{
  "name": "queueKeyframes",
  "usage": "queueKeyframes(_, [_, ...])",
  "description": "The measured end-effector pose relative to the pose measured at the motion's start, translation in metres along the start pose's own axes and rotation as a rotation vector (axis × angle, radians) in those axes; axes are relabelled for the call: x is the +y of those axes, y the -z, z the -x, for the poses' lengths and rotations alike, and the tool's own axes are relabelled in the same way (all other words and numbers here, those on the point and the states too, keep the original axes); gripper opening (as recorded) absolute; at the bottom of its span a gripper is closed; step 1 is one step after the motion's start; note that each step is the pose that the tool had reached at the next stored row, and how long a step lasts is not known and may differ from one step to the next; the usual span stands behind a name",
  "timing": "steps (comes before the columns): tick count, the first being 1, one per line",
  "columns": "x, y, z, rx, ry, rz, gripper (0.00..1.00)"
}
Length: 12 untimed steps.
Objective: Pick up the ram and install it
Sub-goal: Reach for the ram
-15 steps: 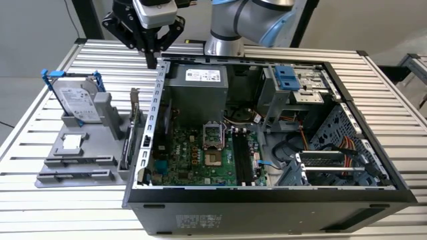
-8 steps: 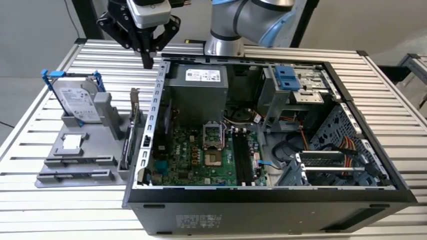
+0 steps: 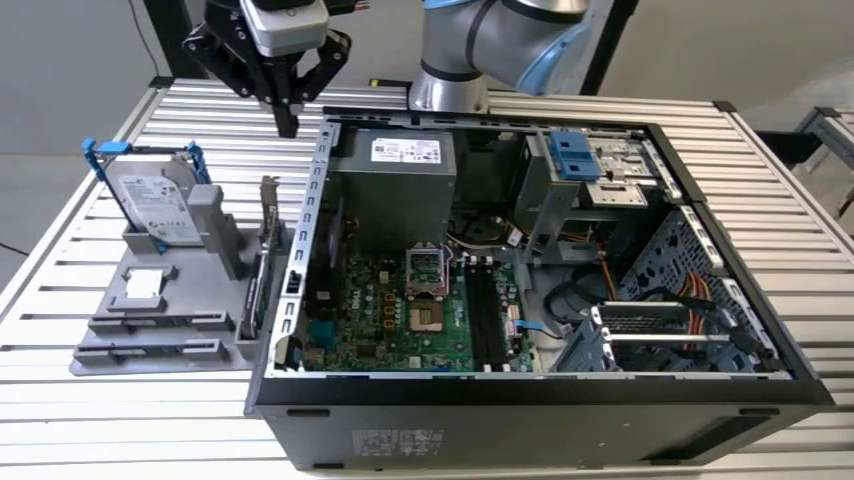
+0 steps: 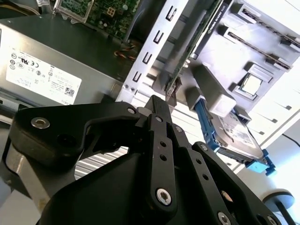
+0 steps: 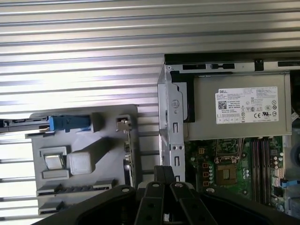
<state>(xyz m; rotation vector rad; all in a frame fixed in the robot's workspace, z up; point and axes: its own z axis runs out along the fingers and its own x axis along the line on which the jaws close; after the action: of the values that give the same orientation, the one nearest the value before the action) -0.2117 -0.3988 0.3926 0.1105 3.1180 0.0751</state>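
— Well, what sits nearest in the exterior view?

— The open computer case (image 3: 534, 400). It lies on its side on the slatted table (image 3: 67, 440), with its motherboard (image 3: 400, 320) facing up and the power supply (image 3: 394, 185) at the far end.

— And the ram?

— Outside the case. A gray fixture (image 3: 94, 360) stands on the exterior view's left. In the first wrist view a thin dark stick, which looks to be the ram (image 5: 77, 189), lies in a long slot at the fixture's near end. A square chip (image 3: 140, 285) rests just beyond it.

— What else does the fixture carry?

— A card (image 3: 267, 255) with a metal bracket stands upright along the side next to the case. A silver hard drive (image 3: 154, 205) in a blue bracket (image 3: 91, 150) leans at the far end.

— Where is the pincer?

— Farther back. The pincer (image 3: 287, 125) hangs in the air with its tips pointing down, beyond the hard drive and just outside the case's far corner. Its fingers are pressed together with nothing between them, and both wrist views show the same.

— So it isn't touching the ram?

— No, it is well apart from it, with the whole fixture between them. Behind it, the arm (image 3: 494, 40) rises at the table's far edge.
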Motion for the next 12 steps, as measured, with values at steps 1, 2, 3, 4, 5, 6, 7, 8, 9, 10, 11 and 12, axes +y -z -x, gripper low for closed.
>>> queueKeyframes(1, [-0.0001, 0.0, -0.001, 0.0, 0.0, 0.0, 0.0])
queueKeyframes(2, [-0.0001, 0.0001, -0.0019, 0.0001, 0.0, -0.0001, 0.0])
queueKeyframes(3, [-0.0002, 0.0001, -0.0029, 0.0, 0.0, 0.0, 0.0])
queueKeyframes(4, [-0.0003, 0.0001, -0.0039, 0.0, 0.0, -0.0001, 0.0])
queueKeyframes(5, [-0.0003, 0.0001, -0.0049, 0.0, 0.0, 0.0, 0.0])
queueKeyframes(6, [-0.0004, 0.0002, -0.0059, 0.0001, 0.0, 0.0, 0.0])
queueKeyframes(7, [-0.0005, 0.0002, -0.0068, 0.0001, 0.0, -0.0001, 0.0])
queueKeyframes(8, [-0.0005, 0.0002, -0.0077, 0.0001, 0.0, -0.0001, 0.0])
queueKeyframes(9, [-0.0006, 0.0002, -0.0087, 0.0, 0.0, 0.0, 0.0])
queueKeyframes(10, [-0.0007, 0.0002, -0.0097, 0.0, 0.0, -0.0001, 0.0])
queueKeyframes(11, [-0.0008, 0.0003, -0.0107, 0.0001, 0.0, -0.0001, 0.0])
queueKeyframes(12, [-0.0008, 0.0003, -0.0116, 0.0001, 0.0, 0.0, 0.0])
